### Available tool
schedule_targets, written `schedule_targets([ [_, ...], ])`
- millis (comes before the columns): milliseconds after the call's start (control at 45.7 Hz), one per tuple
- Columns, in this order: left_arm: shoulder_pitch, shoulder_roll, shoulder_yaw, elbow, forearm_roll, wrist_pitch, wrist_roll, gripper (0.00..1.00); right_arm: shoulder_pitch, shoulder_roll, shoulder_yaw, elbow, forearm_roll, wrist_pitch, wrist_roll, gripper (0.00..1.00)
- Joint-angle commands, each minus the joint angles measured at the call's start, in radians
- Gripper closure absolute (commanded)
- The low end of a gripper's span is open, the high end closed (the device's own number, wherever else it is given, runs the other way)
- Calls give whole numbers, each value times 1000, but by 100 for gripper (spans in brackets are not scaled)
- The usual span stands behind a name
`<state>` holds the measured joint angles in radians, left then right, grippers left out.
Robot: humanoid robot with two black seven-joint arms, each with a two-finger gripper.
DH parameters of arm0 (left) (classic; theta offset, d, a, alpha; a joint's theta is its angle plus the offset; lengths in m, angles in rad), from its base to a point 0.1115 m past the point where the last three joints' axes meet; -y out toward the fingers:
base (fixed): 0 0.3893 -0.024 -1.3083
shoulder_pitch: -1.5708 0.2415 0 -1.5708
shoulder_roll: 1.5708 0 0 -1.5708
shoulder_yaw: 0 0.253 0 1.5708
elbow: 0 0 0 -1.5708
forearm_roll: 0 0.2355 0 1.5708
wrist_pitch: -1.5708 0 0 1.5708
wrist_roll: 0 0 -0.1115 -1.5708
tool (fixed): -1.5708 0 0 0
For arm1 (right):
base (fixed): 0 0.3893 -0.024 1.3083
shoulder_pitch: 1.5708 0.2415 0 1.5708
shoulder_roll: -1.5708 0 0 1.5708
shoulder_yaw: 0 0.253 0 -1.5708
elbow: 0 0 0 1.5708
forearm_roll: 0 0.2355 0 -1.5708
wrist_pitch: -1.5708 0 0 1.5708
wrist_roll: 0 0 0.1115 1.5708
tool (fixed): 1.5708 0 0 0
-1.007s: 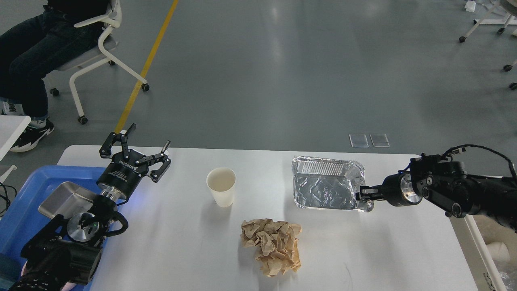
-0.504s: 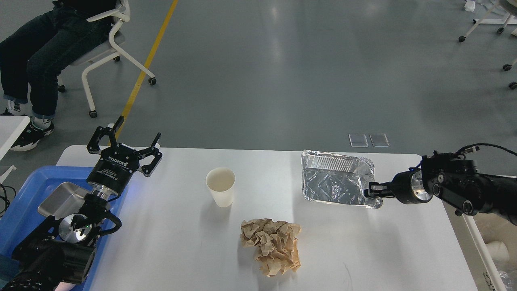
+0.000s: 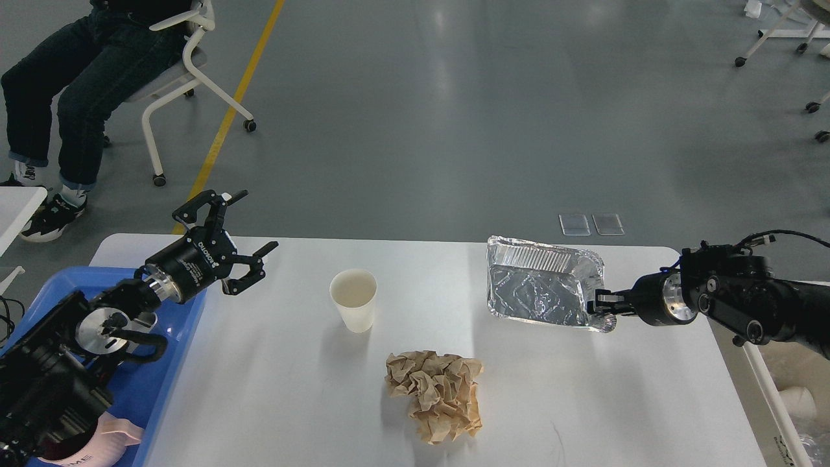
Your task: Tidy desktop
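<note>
White counter [image 3: 292, 389] fills our lower view on grey floor [image 3: 454, 117], holding cup [image 3: 353, 299], crumpled paper [image 3: 436, 393], foil tray [image 3: 543, 293]. Our right hand [image 3: 600, 303] pinches the tray's rim; left hand [image 3: 240, 243] spread wide, empty, above blue bin [image 3: 39, 298].

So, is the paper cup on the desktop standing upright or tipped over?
Upright. The paper cup stands on its base on the desktop, with its round open mouth facing up and nothing touching it.
</note>
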<state>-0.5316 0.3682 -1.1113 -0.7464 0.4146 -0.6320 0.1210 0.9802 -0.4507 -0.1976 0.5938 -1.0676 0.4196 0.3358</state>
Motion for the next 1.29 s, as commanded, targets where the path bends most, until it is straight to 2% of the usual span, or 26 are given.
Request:
schedule_targets([
  [0,68,150,39,-261,202,89,0,2,11,1,6,0,0,-2,0,100],
  [131,154,336,42,-522,274,129,20,2,14,3,20,0,0,-5,0,100],
  [285,229,541,41,-669,274,124,46,2,17,4,23,0,0,-7,0,100],
  [460,305,774,27,-726,274,80,34,2,35,6,23,0,0,-7,-1,100],
  [657,309,951,-8,-719,274,-92,22,2,43,9,23,0,0,-7,-1,100],
  [701,309,966,-22,-709,274,-109,-1,2,43,9,23,-2,0,-7,0,100],
  [766,309,974,-45,-688,302,-117,-84,2,43,10,23,-2,0,-9,-1,100],
  [941,309,974,-58,-683,536,-106,-354,3,43,7,27,-2,12,-9,-1,100],
  [985,311,972,-56,-683,578,-98,-397,3,45,6,27,-2,20,-9,-1,100],
  [1139,318,998,-41,-671,593,-100,-400,2,45,3,26,0,21,-7,-1,100],
  [1182,331,1018,-33,-669,590,-101,-389,3,45,3,26,0,21,-7,-3,100],
  [1270,346,1055,-10,-671,587,-106,-340,2,45,3,26,0,21,-7,-3,100],
])
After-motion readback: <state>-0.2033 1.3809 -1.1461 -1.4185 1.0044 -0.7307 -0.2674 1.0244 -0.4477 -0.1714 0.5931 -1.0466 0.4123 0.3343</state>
